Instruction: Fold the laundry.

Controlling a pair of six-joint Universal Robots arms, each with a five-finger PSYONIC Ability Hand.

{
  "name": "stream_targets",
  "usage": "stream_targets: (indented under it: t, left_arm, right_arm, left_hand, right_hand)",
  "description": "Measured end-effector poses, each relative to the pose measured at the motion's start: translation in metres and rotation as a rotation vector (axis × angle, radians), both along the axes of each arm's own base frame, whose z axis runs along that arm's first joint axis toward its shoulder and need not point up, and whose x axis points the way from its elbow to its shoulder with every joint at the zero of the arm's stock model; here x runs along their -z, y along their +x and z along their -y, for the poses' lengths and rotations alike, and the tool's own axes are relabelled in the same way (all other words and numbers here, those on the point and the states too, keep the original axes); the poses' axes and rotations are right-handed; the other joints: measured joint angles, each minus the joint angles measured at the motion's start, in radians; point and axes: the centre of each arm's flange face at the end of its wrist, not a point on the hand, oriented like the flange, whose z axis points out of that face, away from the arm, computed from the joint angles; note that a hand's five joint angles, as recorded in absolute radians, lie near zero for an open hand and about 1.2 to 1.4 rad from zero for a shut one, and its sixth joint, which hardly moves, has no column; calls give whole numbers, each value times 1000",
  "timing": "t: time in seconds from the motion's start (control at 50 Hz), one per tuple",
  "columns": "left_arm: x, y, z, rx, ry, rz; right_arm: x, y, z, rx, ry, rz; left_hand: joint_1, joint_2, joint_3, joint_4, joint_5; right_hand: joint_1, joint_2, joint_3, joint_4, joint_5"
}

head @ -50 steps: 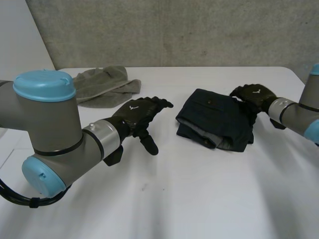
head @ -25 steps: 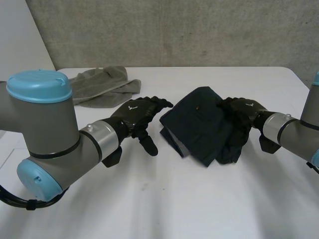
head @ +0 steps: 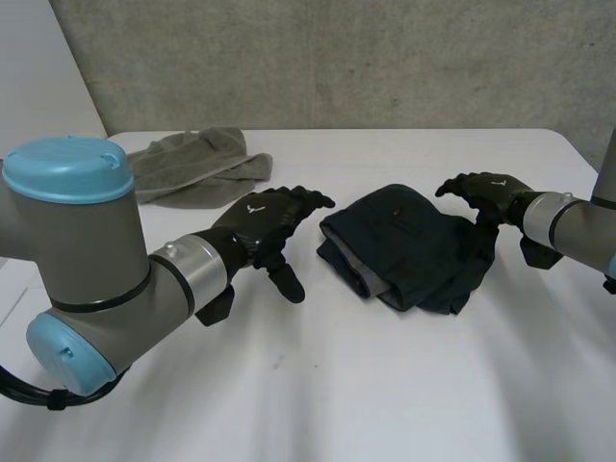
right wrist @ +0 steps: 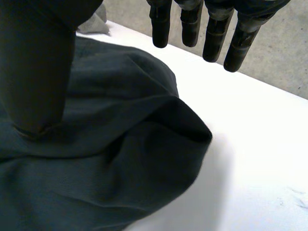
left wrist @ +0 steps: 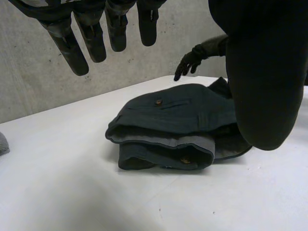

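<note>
The dark garment (head: 409, 245) is judged loosely folded; the grey towel (head: 192, 166) at its ten o'clock is yet to be folded. The left hand (head: 256, 218) and right hand (head: 495, 191) are held spread, empty.

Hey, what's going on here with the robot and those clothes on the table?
A robot is partway through folding laundry on a white table. A dark garment lies folded in a bundle in the middle. The right robot hand is at its right edge, fingers straight over the cloth, gripping nothing. The left robot hand hovers open just left of the bundle, apart from it. A crumpled grey cloth lies at the far left.
</note>
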Motion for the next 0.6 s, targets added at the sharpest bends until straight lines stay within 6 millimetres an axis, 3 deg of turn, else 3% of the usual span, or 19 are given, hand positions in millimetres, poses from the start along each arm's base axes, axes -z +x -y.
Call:
stream_targets:
  t: [0.36,0.42,0.44,0.46,0.48,0.5,0.6]
  left_arm:
    - [2,-1,1,1,-4,-2]
    - [3,-1,1,1,-3,-2]
    - [3,-1,1,0,-2,-1]
    - [3,-1,1,0,-2,-1]
    - [3,-1,2,0,-2,-1]
    - [4,-1,2,-1,-1,-1]
    - [4,0,3,-3,0,0]
  right_arm:
    - [34,-2,18,-59,51,-28]
    - [36,-1,20,-61,55,-28]
    - [36,-1,22,-62,52,-26]
    - [36,0,23,-62,51,-25]
    - [36,0,24,-63,49,-23]
    - [36,0,25,-64,45,-21]
    - [36,1,32,-64,22,-14]
  left_hand:
    - [0,0,0,0,0]
    - [0,0,0,0,0]
    - [0,0,0,0,0]
    - [0,0,0,0,0]
    - [0,0,0,0,0]
    - [0,0,0,0,0]
    - [0,0,0,0,0]
  right_hand:
    - [0,0,0,0,-3]
    - [103,109,114,103,96]
    - [326,433,419,395,353]
    - [417,588,587,546,480]
    - [417,588,587,546,480]
    - [546,817,800,799,710]
    - [653,931,902,937,841]
